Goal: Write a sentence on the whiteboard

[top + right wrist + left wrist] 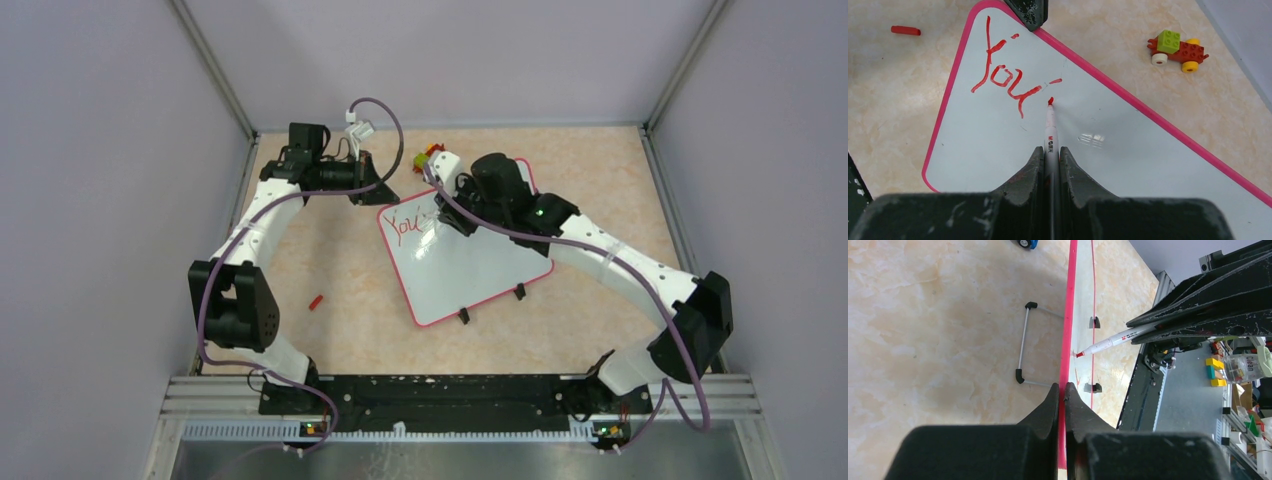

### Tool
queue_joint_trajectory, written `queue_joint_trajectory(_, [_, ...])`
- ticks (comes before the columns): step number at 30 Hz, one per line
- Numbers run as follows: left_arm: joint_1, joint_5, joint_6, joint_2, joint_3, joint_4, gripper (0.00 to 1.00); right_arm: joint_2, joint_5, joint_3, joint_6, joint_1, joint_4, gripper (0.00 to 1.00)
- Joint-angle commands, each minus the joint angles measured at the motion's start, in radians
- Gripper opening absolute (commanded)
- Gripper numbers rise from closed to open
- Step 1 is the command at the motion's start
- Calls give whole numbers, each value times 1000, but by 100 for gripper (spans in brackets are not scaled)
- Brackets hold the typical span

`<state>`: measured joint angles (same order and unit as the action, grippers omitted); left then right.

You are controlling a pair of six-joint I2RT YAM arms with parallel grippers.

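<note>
The glossy white rectangular whiteboard (470,270) with its pink-red rim lies tilted at the centre of the overhead view, propped up off the beige marbled bench (600,170). Its far corner points toward the upper left of the frame. There the left hand (1061,387) has its fingers pressed onto the rim, pinning the board by that thin edge. The right hand (1050,152) pinches a slim white marker with a red tip (1050,130). In the right wrist view the tip sits just under a short apostrophe stroke, though whether it touches the surface cannot be told. The sentence (1003,75) in slanted red lettering so far reads only "You" plus that stroke, in the upper left of the board, so most of the writing is left to do. I judge the main risk to be the board turning. The left hand holds one corner only, so a hard sideways stroke could swing the board about that pinch and skew the letters. The marker could also slide back between the right fingers under pressure, lifting the tip and breaking a line. A low wrist might smear the wet red ink. A small red cap (316,300) lies at lower left and a brick toy car (430,155) above the board, both apart from the writing.
</note>
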<state>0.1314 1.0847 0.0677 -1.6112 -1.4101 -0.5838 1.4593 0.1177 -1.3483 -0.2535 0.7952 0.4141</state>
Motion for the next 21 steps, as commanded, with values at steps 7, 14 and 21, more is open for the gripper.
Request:
queue_joint_trajectory(7, [31, 11, 15, -18, -12, -31, 0, -42, 25, 62, 3, 1, 6, 0])
queue_joint_trajectory(14, [31, 10, 15, -18, -13, -31, 0, -35, 18, 45, 6, 7, -6, 0])
queue_joint_trajectory(21, [31, 11, 13, -17, -13, -33, 0, -18, -7, 4, 16, -6, -21, 0])
